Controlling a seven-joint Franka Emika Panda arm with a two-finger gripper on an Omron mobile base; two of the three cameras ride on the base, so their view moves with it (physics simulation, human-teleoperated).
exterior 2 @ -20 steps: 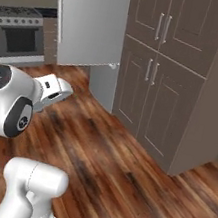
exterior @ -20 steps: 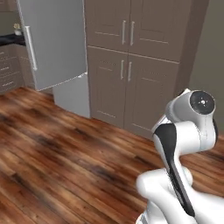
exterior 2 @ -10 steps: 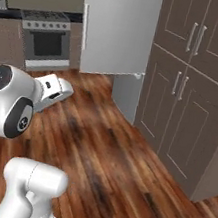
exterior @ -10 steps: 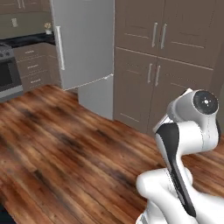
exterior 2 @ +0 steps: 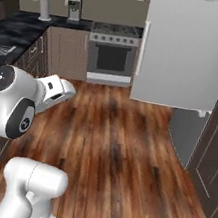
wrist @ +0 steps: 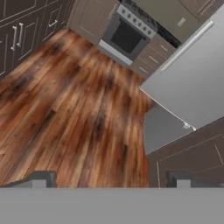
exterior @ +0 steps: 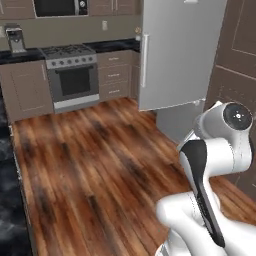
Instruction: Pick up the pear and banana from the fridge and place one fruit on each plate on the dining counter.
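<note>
Left base view puts the fridge (exterior: 180,55) ahead with its door open, fruit presumably inside, so the approach step is likely underway; the gripper (wrist: 109,179), fingers spread and empty, must reach inside next

Wooden floor (exterior: 90,170) carries the open fridge (exterior: 175,55) and stove (exterior: 72,75).
</note>
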